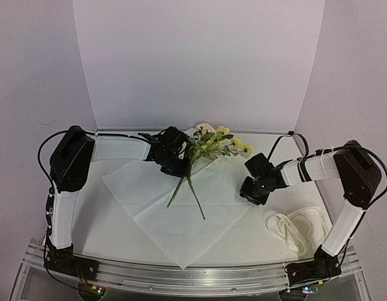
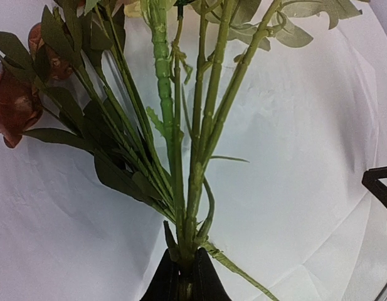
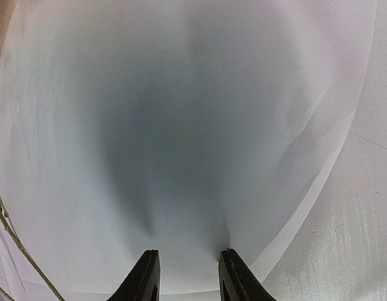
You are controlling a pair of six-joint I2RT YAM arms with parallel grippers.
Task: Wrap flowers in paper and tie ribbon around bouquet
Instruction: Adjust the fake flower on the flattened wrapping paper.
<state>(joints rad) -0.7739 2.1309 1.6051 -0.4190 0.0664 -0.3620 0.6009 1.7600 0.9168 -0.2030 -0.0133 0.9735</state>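
The flowers (image 1: 209, 143) lie on the paper (image 1: 174, 232), a white sheet spread like a diamond, with their yellow heads at the back and their stems pointing forward. My left gripper (image 1: 182, 168) is shut on the stems just below the leaves. In the left wrist view its jaws (image 2: 185, 276) pinch the green stems (image 2: 199, 125) together over the paper (image 2: 293, 157). My right gripper (image 1: 251, 193) is at the sheet's right corner. It stands open (image 3: 188, 276), with its fingertips (image 3: 146, 276) down on the paper (image 3: 180, 125) and nothing between them. The ribbon (image 1: 296, 226) lies looped at the right front.
A white backdrop (image 1: 199, 63) closes off the back of the table. Bare tabletop (image 3: 356, 238) shows to the right of the sheet's edge. A thin stem (image 3: 17, 251) crosses the lower left of the right wrist view. A metal rail (image 1: 193, 276) runs along the near edge.
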